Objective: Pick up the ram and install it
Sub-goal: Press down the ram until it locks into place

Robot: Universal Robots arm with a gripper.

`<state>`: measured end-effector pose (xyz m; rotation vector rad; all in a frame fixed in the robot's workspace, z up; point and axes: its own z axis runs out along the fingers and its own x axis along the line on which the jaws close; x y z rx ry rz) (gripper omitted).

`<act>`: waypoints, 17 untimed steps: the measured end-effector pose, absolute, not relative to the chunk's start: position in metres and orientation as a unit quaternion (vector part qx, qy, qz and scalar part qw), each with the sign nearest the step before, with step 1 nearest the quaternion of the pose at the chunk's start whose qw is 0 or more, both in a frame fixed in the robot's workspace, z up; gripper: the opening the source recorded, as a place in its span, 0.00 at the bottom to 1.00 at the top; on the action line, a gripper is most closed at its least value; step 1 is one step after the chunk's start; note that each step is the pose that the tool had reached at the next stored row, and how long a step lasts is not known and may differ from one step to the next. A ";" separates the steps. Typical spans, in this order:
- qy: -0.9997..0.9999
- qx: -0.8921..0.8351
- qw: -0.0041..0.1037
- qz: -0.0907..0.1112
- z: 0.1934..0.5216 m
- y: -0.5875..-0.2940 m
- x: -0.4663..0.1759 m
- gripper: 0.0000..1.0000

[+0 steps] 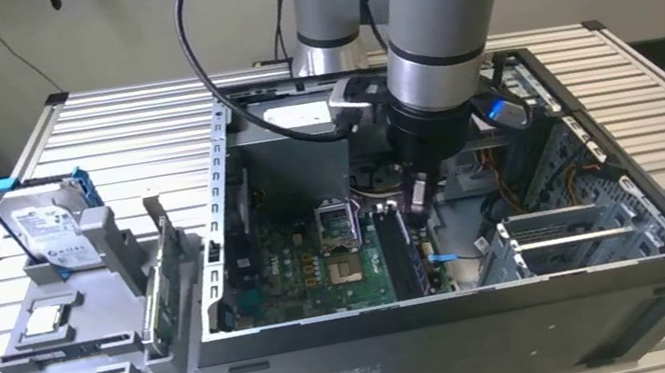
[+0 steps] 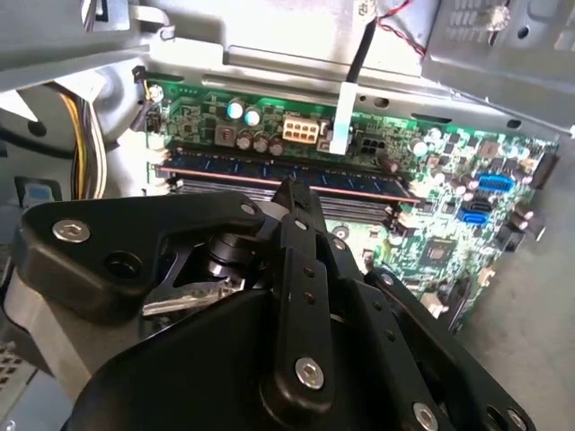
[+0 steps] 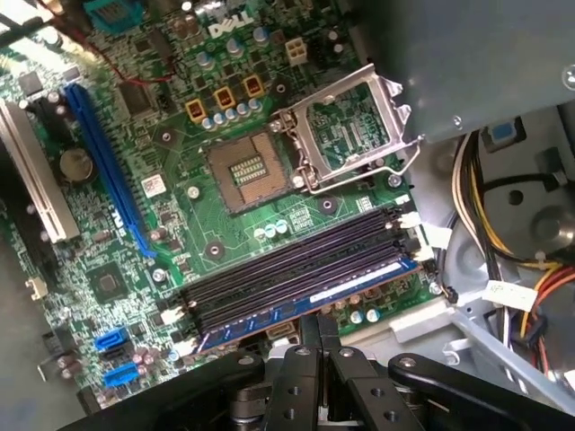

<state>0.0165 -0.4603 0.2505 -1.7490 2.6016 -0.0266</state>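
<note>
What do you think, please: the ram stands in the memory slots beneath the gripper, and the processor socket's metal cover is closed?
Not quite: the first wrist view shows the cover swung open beside the socket; the ram does stand in the slots beneath the gripper.

Slatted metal table (image 1: 91,120), plain pale wall (image 1: 117,30) behind, even light

Slatted alu table (image 1: 79,127) under me. On it: open PC case (image 1: 465,327) mid-right in the exterior view, grey fixture tray (image 1: 63,353) at that view's left, touching the case's side.
</note>
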 end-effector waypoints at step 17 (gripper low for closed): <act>0.759 -0.651 0.003 -0.004 0.247 -0.460 0.016 0.11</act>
